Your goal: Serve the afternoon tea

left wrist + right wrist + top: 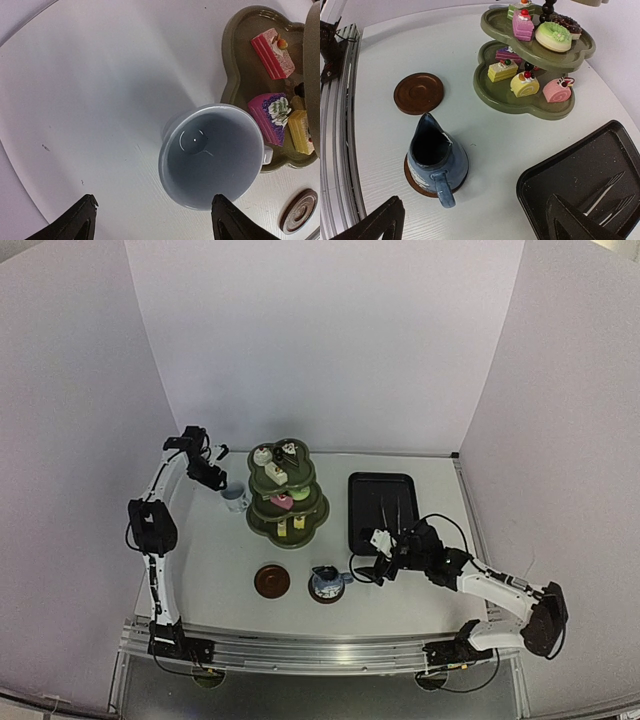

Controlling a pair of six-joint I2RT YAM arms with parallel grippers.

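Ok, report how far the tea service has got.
Done: cakes fill the stand; blue cup sits on a coaster, right fingers open near it. In hand: left fingers open over the white cup. Left: set it on the bare coaster.

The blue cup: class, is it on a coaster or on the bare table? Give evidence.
On a coaster: the right wrist view shows the blue cup upright, the brown rim showing beneath its base.

3 white panel walls [320, 340] enclose white table [220, 565] (metal rail [300, 650] along near edge).
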